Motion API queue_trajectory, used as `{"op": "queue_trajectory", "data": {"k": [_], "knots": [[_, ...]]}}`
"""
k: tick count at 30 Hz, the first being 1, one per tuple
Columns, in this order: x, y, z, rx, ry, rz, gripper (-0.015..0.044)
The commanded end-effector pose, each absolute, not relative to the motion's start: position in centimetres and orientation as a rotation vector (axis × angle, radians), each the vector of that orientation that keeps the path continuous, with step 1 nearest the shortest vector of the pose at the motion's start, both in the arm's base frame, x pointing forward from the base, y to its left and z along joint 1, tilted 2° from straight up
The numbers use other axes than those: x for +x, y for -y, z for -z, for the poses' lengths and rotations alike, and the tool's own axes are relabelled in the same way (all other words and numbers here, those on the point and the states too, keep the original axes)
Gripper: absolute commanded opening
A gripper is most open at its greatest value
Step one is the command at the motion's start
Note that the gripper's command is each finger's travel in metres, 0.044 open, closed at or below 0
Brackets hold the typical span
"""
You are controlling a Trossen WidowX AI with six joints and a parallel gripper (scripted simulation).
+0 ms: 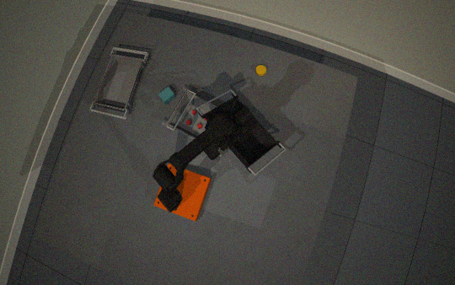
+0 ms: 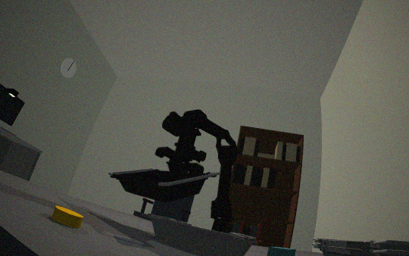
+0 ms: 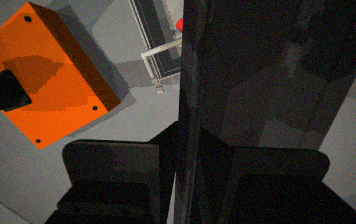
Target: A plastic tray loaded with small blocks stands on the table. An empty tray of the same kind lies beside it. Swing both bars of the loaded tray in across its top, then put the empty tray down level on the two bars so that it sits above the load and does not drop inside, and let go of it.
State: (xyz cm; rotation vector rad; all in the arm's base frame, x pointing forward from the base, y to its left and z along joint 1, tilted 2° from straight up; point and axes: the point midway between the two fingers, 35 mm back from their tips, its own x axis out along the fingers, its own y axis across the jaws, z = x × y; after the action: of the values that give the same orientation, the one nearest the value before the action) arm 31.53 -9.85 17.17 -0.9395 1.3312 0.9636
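The loaded tray [image 1: 195, 119] [image 2: 201, 236] [image 3: 160, 37] stands on the table with small red blocks [image 1: 188, 121] [image 3: 179, 24] inside. A wire bar [image 1: 184, 110] spans its left end in the top view. A wire bar [image 3: 162, 49] also shows at its near end in the wrist view. Its right part is hidden under the arm and the held tray. My gripper [image 1: 222, 145] [image 2: 185, 168] [image 3: 184, 126] is shut on one long side wall of the dark empty tray [image 1: 257, 143] [image 2: 142, 185] [image 3: 280, 100]. This tray hangs above the table, turned askew, and partly overlaps the loaded tray from above.
Another tray [image 1: 120, 80] [image 2: 352, 248] with wire bars stands at the far left in the top view. A teal block [image 1: 167, 94] [image 2: 281, 251] lies close to the loaded tray. A yellow disc [image 1: 261, 70] [image 2: 67, 216] lies farther back. The orange base [image 1: 194, 190] [image 3: 55, 90] is near the arm's foot.
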Motion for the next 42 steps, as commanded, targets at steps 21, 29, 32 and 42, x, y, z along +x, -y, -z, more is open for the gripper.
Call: {"op": "queue_trajectory", "data": {"k": [21, 29, 32, 42], "knots": [[32.8, 0.3, -18.0, -1.099, -1.219, -1.112, 0.0000], [32.6, -2.9, -18.1, -1.149, -1.184, -1.167, 0.0000], [32.4, -4.0, -18.1, -1.168, -1.170, -1.187, 0.0000], [32.0, -6.2, -18.2, -1.201, -1.145, -1.225, 0.0000]]}}
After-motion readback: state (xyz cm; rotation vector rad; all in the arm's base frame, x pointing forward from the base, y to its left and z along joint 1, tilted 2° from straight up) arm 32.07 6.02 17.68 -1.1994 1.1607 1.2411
